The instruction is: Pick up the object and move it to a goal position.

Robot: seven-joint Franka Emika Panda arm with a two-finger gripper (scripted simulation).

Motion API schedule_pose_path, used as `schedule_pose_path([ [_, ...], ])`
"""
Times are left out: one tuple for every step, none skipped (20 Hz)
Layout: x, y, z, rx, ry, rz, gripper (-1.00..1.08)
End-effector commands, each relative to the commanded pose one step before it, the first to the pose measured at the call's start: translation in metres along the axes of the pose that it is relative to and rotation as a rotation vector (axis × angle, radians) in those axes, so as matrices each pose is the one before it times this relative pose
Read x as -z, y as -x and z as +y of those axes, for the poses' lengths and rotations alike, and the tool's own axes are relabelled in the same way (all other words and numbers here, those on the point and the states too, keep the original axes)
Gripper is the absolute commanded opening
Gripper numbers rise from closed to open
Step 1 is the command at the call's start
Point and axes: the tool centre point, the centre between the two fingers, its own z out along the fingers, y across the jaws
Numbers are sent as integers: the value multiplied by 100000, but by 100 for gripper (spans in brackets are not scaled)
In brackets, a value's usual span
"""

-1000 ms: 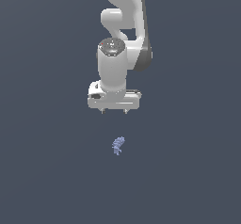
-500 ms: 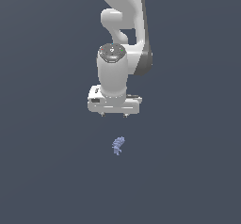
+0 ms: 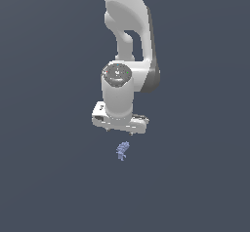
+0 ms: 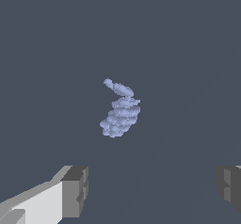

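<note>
The gripper (image 3: 120, 126) is hovering with fingers (image 4: 75, 191) spread wide, leaving room to straddle the object (image 3: 122, 151), which is lying untouched on the plain grey floor just beyond it, well clear of any visible edge.

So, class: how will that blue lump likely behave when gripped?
The lump looks tiny, so probably light. Its bumpy, tapering shape may twist or slip between flat pads. It seems unlikely to roll far.

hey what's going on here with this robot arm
A white Franka robot arm holds its pincer above a tiny, bumpy periwinkle-blue lump lying on the dark grey floor. The pincer's jaws are spread wide and hold nothing. In the wrist view the lump sits apart from both fingertips, not yet grasped.
</note>
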Motion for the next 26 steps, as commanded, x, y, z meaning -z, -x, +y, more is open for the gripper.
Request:
schedule_pose_path([
  [-992,-1101,-406,-3990,-197,-361,100],
  [-362,-373,-161,-1415,-73,-125,100],
  [-344,-339,-155,-1321,-67,-118,100],
  [-324,-307,-147,-1229,-62,-111,100],
  [-304,-277,-140,-1135,-57,-103,100],
  [-283,-249,-130,-1044,-52,-96,100],
  [-261,-221,-123,-949,-47,-88,100],
  [-238,-196,-111,-860,-43,-81,100],
  [-214,-171,-103,-765,-38,-72,100],
  [-190,-149,-90,-676,-33,-64,100],
  [-166,-127,-78,-587,-29,-56,100],
  [-141,-106,-67,-495,-24,-47,100],
  [-116,-84,-58,-400,-19,-39,100],
  [-90,-66,-43,-315,-15,-30,100],
  [-65,-47,-29,-228,-11,-22,100],
  [-39,-28,-17,-137,-7,-13,100],
  [-11,1,-37,0,0,0,100],
  [35,70,66,257,32,-44,100],
  [-44,1,-2,0,0,0,100],
  [-130,2,-6,0,0,0,100],
  [-216,3,-9,0,0,0,100],
  [-301,6,-13,0,0,0,100],
  [-379,-6,31,-68,-8,8,100],
  [-470,12,-19,0,0,0,100],
  [-544,3,25,-68,-8,8,100],
  [-625,12,9,-48,-5,6,100],
])
